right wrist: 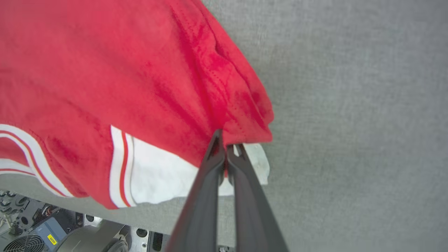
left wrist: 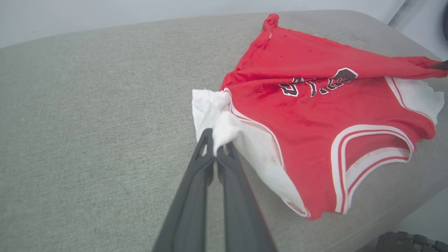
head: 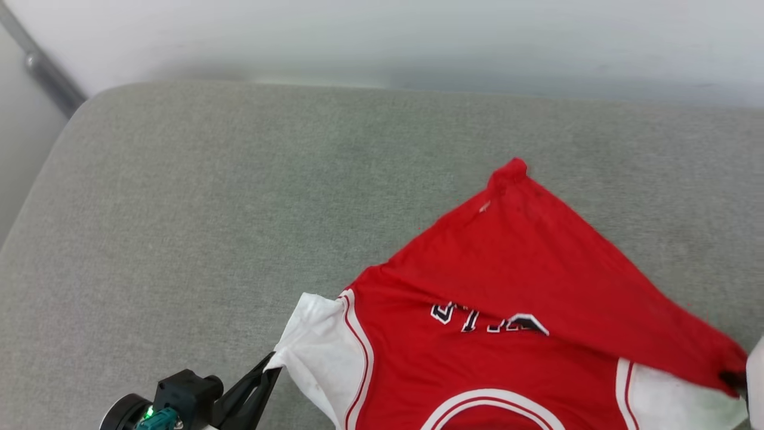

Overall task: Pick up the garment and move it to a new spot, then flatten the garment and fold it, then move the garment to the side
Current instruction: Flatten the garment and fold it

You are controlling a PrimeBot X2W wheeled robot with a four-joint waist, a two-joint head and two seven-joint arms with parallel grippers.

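Note:
The garment (head: 501, 269) is a red jersey with white sleeves and striped trim, lying partly folded on the grey cushioned surface (head: 209, 197), its lower half flipped over the black lettering. My left gripper (head: 271, 361) is shut on the edge of the white sleeve (left wrist: 217, 115) at the jersey's left; in the left wrist view the gripper (left wrist: 215, 145) pinches that white cloth. My right gripper (right wrist: 225, 143) is shut on a red corner of the garment (right wrist: 140, 77), above the other white sleeve (right wrist: 161, 175). In the head view that pinched corner (head: 725, 373) sits at the far right edge.
The grey surface's rounded edge runs along the left (head: 54, 137), with a pale wall (head: 418, 42) and a metal bar (head: 45, 71) behind. The robot's base hardware (right wrist: 42, 231) shows below the near edge. Open grey surface lies left of and beyond the garment.

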